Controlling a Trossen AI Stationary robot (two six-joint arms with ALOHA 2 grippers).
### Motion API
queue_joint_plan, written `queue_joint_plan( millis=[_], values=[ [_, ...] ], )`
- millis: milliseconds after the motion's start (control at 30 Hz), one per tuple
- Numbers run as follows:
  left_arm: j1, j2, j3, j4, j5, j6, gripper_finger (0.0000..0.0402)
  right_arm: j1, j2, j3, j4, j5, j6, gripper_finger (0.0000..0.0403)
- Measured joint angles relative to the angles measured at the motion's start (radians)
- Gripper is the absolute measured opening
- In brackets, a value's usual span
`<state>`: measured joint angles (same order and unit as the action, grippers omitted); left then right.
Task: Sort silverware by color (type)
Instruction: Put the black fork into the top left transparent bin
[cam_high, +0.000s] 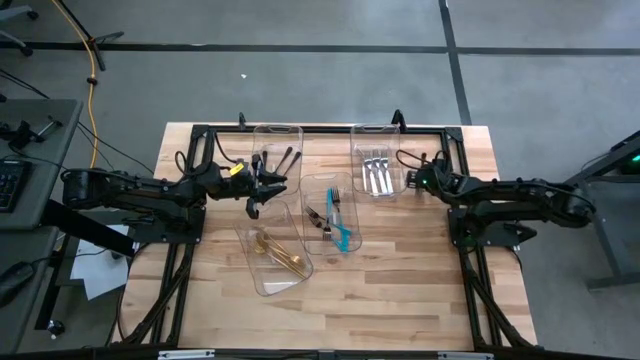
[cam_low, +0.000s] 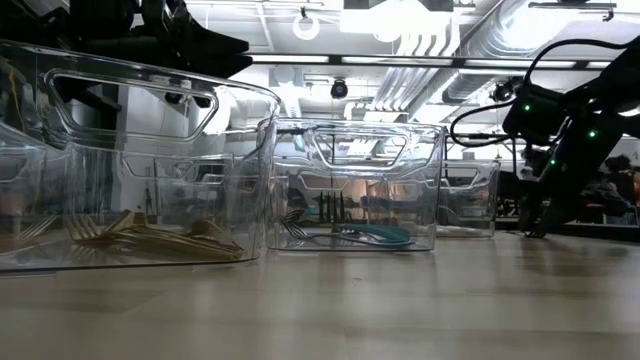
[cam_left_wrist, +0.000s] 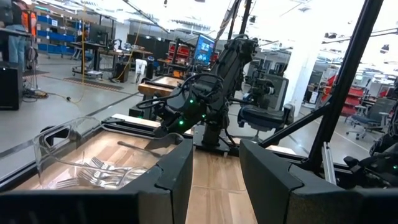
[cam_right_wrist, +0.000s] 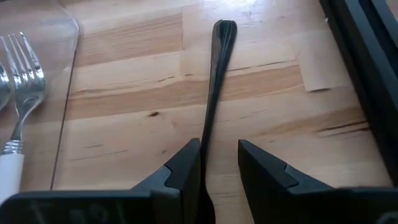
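Black utensil (cam_right_wrist: 214, 93) sits between the open fingers of the right gripper (cam_right_wrist: 219, 163) beside the silver-fork bin (cam_high: 377, 160), so next comes gripping it and carrying it to the black-utensil bin (cam_high: 276, 150).

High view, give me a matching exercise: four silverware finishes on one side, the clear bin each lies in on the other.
Silverware:
1. gold forks
2. silver forks
3. teal-handled utensils
4. black utensils

Bins, as placed in the high view:
A. middle bin
B. upper right bin
C. upper left bin
D. lower left bin

Pairs: 1-D, 2-B, 3-A, 4-C
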<state>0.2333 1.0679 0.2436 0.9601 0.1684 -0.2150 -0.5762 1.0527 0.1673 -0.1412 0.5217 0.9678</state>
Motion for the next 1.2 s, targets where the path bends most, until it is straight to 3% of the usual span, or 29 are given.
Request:
queue_joint_plan(
  millis=[433,733,1200],
  values=[
    [0.000,0.000,0.000,-0.003,0.001,-0.001,0.0126,0.001,0.001,0.135,-0.316,-0.035,-0.034,0.0103],
    [0.000,0.000,0.000,-0.007,0.002,-0.019,0.0126,0.000,0.018,0.143,-0.305,-0.001,0.004,0.0103],
    [0.000,0.000,0.000,-0.007,0.002,-0.019,0.0126,0.000,0.208,0.150,-0.228,0.036,0.017,0.0103]
  ],
)
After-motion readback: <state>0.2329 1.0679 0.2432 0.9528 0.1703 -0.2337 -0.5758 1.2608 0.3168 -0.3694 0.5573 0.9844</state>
